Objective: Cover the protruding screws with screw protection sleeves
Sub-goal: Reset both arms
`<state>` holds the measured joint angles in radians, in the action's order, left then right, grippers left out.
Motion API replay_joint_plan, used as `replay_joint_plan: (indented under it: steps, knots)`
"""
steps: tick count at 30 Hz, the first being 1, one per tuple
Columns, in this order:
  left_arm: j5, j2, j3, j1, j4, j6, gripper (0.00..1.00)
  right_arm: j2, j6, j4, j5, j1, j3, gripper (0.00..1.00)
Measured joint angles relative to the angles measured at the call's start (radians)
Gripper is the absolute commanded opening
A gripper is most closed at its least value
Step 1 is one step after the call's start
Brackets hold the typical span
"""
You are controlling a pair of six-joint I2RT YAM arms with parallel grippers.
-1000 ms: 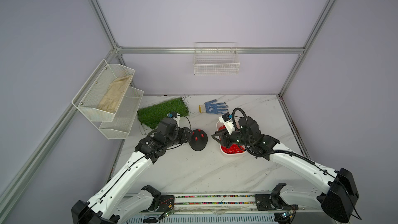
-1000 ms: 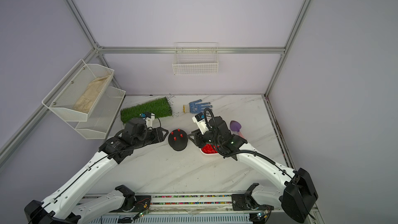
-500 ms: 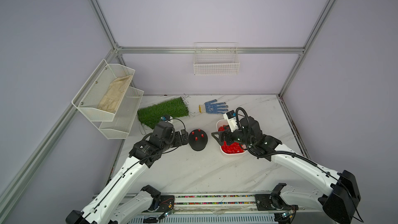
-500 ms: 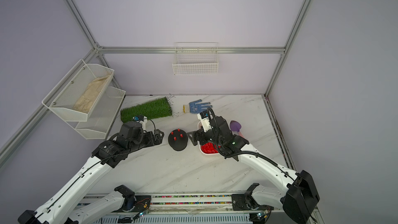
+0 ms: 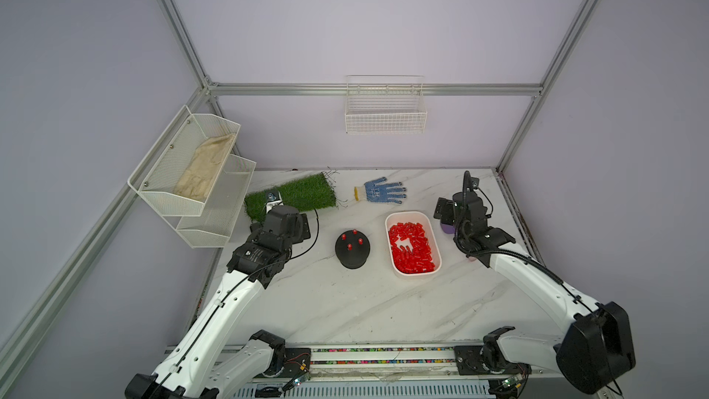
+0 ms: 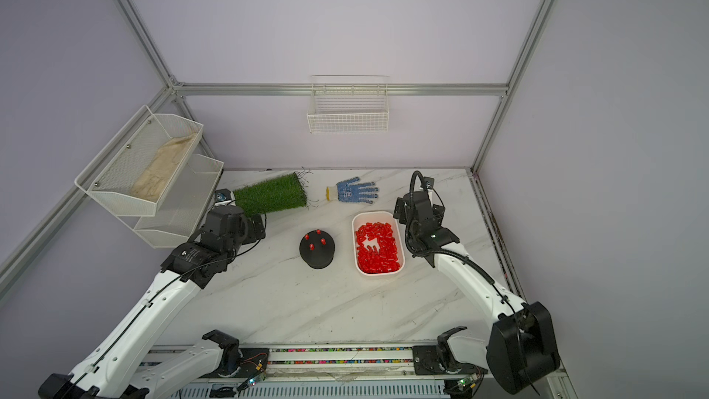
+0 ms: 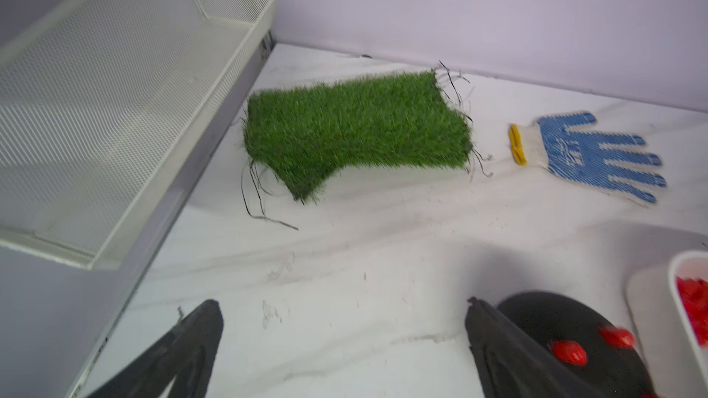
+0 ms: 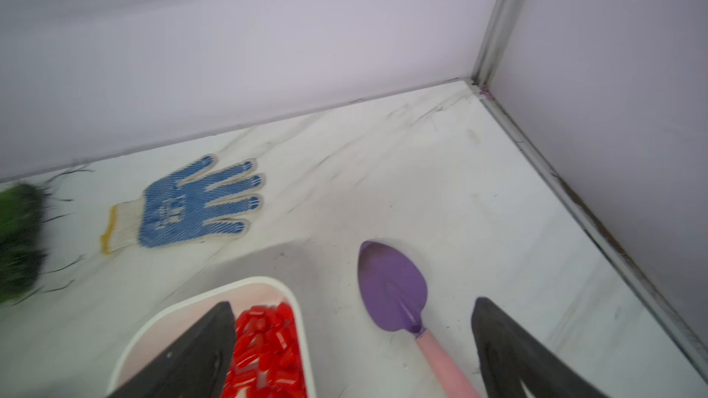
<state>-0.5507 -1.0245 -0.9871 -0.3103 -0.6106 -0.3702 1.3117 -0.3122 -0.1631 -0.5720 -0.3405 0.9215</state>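
A black dome base (image 5: 352, 255) stands mid-table in both top views, also (image 6: 317, 255). Several red screw protection sleeves (image 5: 349, 247) stand upright on its top; the protruding screws are hidden under them. To its right, a white tray (image 5: 412, 214) holds many loose red sleeves (image 5: 412, 249). My left gripper (image 7: 344, 338) is open and empty over bare table, left of the dome (image 7: 567, 319). My right gripper (image 8: 352, 338) is open and empty, one finger over the tray's far end (image 8: 230, 289), the other beyond a purple trowel.
A green turf mat (image 5: 291, 197) and a blue-dotted glove (image 5: 380, 190) lie at the back. The purple trowel (image 8: 390, 289) with a pink handle lies right of the tray. Mesh shelves (image 5: 192, 170) hang on the left wall, a wire basket (image 5: 385, 113) on the back wall.
Both grippers opened wide. The left arm drew back leftward from the dome; the right arm swung right, off the tray's middle toward the trowel.
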Motion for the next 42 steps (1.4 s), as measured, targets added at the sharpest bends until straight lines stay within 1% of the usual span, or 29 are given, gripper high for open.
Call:
replay_joint_plan:
  steps: [3, 6, 10, 14, 17, 19, 24, 28, 30, 32, 33, 35, 42]
  knots:
    - [-0.028, -0.027, 0.122, 0.082, 0.192, 0.084, 1.0, 0.058, 0.019, 0.104, -0.055, 0.046, -0.07, 0.97]
    - [-0.045, -0.047, 0.256, 0.154, 0.383, 0.166, 1.0, 0.093, 0.07, 0.267, -0.075, 0.097, -0.179, 0.97]
    - [-0.047, -0.147, 0.375, 0.218, 0.629, 0.219, 1.0, 0.191, 0.12, 0.467, -0.088, 0.131, -0.289, 0.97]
    - [-0.033, -0.288, 0.451, 0.233, 0.843, 0.237, 1.0, 0.259, 0.153, 0.628, -0.084, 0.149, -0.367, 0.97]
    - [-0.018, -0.367, 0.492, 0.231, 0.966, 0.252, 1.0, 0.293, 0.182, 0.765, -0.074, 0.155, -0.413, 0.97]
    - [-0.012, -0.401, 0.506, 0.23, 1.045, 0.265, 1.0, 0.316, 0.203, 0.853, -0.06, 0.158, -0.425, 0.97]
    - [0.007, -0.497, 0.568, 0.229, 1.332, 0.309, 1.0, 0.41, 0.228, 1.046, 0.008, 0.182, -0.424, 0.97]
    - [0.031, -0.517, 0.576, 0.229, 1.39, 0.32, 1.0, 0.437, 0.227, 1.094, 0.112, 0.223, -0.432, 0.97]
    - [0.051, -0.518, 0.588, 0.229, 1.45, 0.325, 1.0, 0.452, 0.233, 1.17, 0.167, 0.244, -0.452, 0.97]
    - [0.061, -0.544, 0.61, 0.228, 1.539, 0.341, 1.0, 0.464, 0.237, 1.189, 0.207, 0.256, -0.465, 0.97]
    - [0.068, -0.56, 0.615, 0.228, 1.552, 0.342, 1.0, 0.469, 0.241, 1.196, 0.222, 0.258, -0.467, 0.97]
    - [0.078, -0.567, 0.615, 0.229, 1.54, 0.341, 1.0, 0.476, 0.248, 1.209, 0.245, 0.258, -0.467, 0.97]
    - [0.091, -0.567, 0.615, 0.231, 1.578, 0.342, 1.0, 0.476, 0.252, 1.24, 0.278, 0.258, -0.467, 0.97]
